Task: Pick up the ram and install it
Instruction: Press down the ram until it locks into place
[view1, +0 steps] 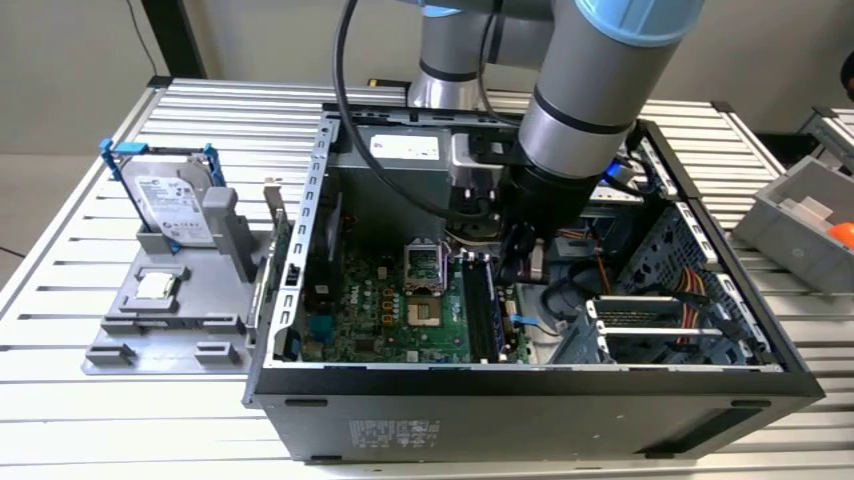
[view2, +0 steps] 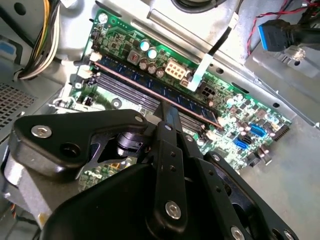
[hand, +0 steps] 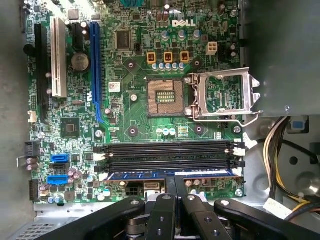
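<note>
The ram (hand: 150, 175) is a long bluish stick with dark chips. It stands in the motherboard slot closest to my gripper, beside the empty black slots (hand: 165, 152). In the second wrist view the ram (view2: 145, 82) runs along that slot. My gripper (hand: 175, 184) is down inside the open computer case (view1: 534, 400). Its two fingers are shut together, and the tips rest on the middle of the ram's upper edge. The second wrist view has the gripper (view2: 167, 114) meeting the stick there. In the exterior view the gripper (view1: 514, 268) hangs over the slots.
An open CPU socket (hand: 162, 97) with its raised bracket (hand: 225, 95) lies beside the slots. Cables (hand: 280, 150) and a drive cage (view1: 654, 320) crowd the case. Outside, a grey fixture (view1: 160, 335) holds a hard drive (view1: 174, 205) and a small silver chip (view1: 156, 285). A grey bin (view1: 801, 215) stands at the exterior view's right.
</note>
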